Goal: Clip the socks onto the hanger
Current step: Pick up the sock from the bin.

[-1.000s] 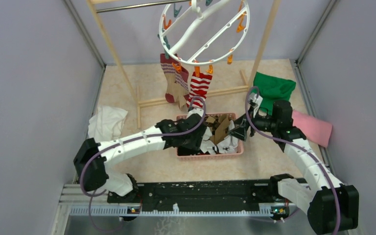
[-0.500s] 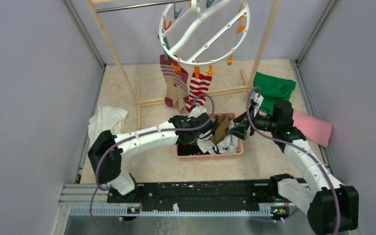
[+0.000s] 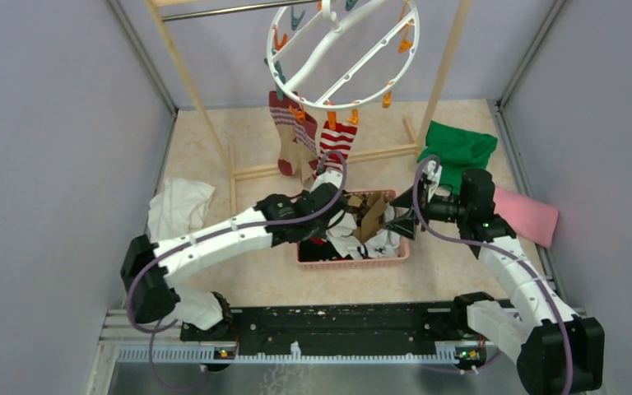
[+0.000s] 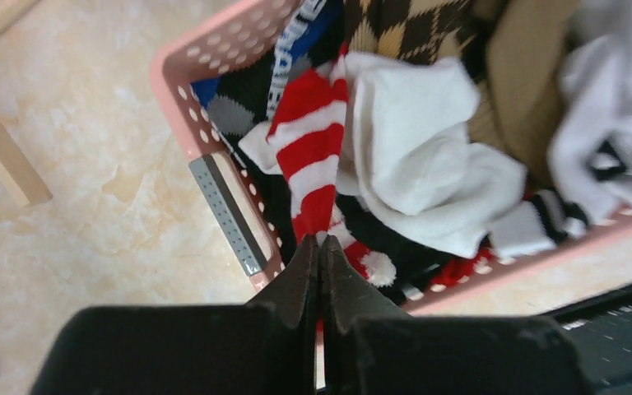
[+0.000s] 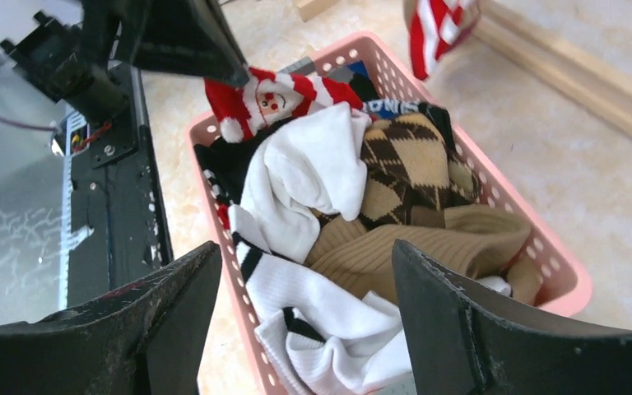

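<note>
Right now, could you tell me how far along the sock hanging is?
Done: a tan-and-maroon sock and a red-and-white striped sock hang from pegs on the hanger. In hand: the left gripper is shut on a Santa sock at the pink basket edge; the right gripper hovers open nearby. Left: clipping that one, plus the pile of socks in the basket.

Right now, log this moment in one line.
left end effector: shut on red-and-white sock in pink basket | right end effector: open, at basket
</note>
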{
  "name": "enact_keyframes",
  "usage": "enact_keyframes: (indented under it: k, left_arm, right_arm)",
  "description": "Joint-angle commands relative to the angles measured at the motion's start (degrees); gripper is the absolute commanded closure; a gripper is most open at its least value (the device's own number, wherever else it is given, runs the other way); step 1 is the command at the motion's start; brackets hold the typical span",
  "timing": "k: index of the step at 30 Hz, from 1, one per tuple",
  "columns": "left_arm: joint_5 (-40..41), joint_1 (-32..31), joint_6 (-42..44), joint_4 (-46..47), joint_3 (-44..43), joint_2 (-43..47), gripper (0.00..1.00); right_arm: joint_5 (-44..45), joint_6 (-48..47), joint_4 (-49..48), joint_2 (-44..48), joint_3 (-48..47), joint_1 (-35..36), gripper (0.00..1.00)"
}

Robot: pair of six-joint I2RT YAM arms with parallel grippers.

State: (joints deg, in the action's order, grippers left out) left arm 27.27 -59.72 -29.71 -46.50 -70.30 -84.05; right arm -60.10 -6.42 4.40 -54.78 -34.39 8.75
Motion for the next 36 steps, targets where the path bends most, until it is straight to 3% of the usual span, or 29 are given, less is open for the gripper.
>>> enact_keyframes:
  k: [1, 4, 10, 14, 18, 23, 29, 33, 36]
  left_arm:
    - [-6.1, -0.3, 10.8, 10.5, 2.2, 11.2, 1.0]
    - [-11.5, -0.3, 18.6, 18.6, 6.1, 17.9, 1.0]
    - [-28.5, -0.1, 29.1, 28.5, 7.9, 26.4, 1.0]
    - [-41.1, 0.2, 31.2, 30.9, 4.7, 24.8, 1.0]
    - [-49.2, 0.1, 33.2, 28.0, -1.2, 19.4, 1.0]
    - [-51.4, 0.2, 37.1, 23.6, -9.0, 13.6, 1.0]
    - [-54.7, 0.1, 38.6, 22.5, -12.2, 10.0, 1.0]
    - [-54.9, 0.2, 40.6, 18.1, -14.5, 8.6, 1.0]
    - [-53.7, 0.3, 43.1, 13.7, -16.9, 7.6, 1.0]
  right_arm:
    - [-9.0, -14.3, -0.6, 5.0, -0.8, -0.4, 0.24]
    - [-13.4, -22.5, -1.8, 7.1, -0.2, -0.3, 0.23]
    - [-17.5, -26.7, -6.7, 6.7, -2.2, 2.3, 0.23]
    - [-14.6, -29.6, -7.1, 5.6, -4.9, 8.7, 0.23]
    - [-13.7, -20.2, -21.0, 5.0, -4.1, 12.3, 0.24]
    - [-12.8, -16.2, -22.7, 4.9, -4.7, 13.4, 0.29]
    - [-11.4, -15.8, -19.7, 6.4, -4.6, 14.1, 0.38]
    - [-10.5, -23.4, -8.7, 7.7, -6.3, 14.1, 0.36]
    - [-11.7, -29.0, 1.7, 8.5, -8.3, 14.1, 0.29]
